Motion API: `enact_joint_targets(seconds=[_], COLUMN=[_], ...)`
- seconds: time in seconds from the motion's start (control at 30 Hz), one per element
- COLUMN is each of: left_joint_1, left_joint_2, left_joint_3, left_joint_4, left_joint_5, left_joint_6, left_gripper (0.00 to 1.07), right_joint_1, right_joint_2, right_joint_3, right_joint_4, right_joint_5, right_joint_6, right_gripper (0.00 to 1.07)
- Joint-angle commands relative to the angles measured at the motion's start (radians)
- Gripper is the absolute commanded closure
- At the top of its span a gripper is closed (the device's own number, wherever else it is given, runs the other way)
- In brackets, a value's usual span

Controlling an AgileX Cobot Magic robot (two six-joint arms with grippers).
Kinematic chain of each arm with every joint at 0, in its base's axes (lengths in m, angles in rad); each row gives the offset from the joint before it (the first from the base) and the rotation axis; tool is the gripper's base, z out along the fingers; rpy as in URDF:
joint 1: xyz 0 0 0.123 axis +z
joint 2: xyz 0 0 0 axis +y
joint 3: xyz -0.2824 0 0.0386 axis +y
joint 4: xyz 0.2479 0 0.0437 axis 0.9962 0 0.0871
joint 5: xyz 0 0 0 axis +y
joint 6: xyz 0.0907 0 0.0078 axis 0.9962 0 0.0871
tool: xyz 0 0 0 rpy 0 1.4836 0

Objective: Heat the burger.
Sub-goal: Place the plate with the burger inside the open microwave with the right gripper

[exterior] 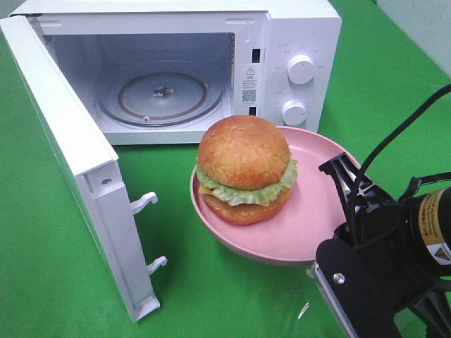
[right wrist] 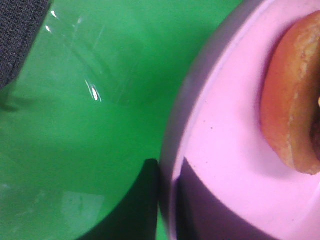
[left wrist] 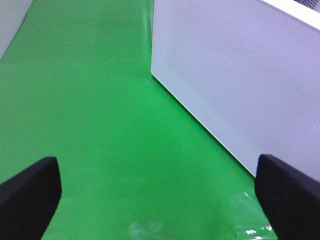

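The burger (exterior: 244,169) sat on a pink plate (exterior: 310,218) held above the green desk (exterior: 42,267), just in front of the microwave (exterior: 296,42) and its open cavity. The right hand (exterior: 337,172) was clamped on the plate's rim, on the side farthest from the microwave's swung-open door (exterior: 70,155). The left hand (left wrist: 160,195), spread wide and empty, hovered beside a white microwave panel. The lift probably called for a level, slow carry, so the burger would not slide before reaching the glass turntable (exterior: 162,95).
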Motion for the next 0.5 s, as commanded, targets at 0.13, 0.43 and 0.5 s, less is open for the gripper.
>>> enact_joint_targets(seconds=[0.13,0.43,0.5], left_joint_1=[-0.003,-0.003,-0.003], left_joint_2=[-0.011,-0.011,-0.011], left_joint_3=[0.002,0.002,0.002], left_joint_4=[-0.004,-0.004,-0.004], left_joint_5=[-0.013,-0.013,-0.013], left_joint_6=[0.002,0.002,0.002], left_gripper=[0.06,0.06,0.06], right_joint_1=[-0.059,-0.130,-0.140], right_joint_2=[-0.009,-0.009,-0.009], right_joint_3=[-0.006,-0.007,-0.007], right_joint_4=[0.096,0.227,0.255], right_joint_5=[-0.059,-0.099,-0.100], right_joint_6=[-0.146,-0.312,-0.347], right_gripper=[1.06,1.05,1.05])
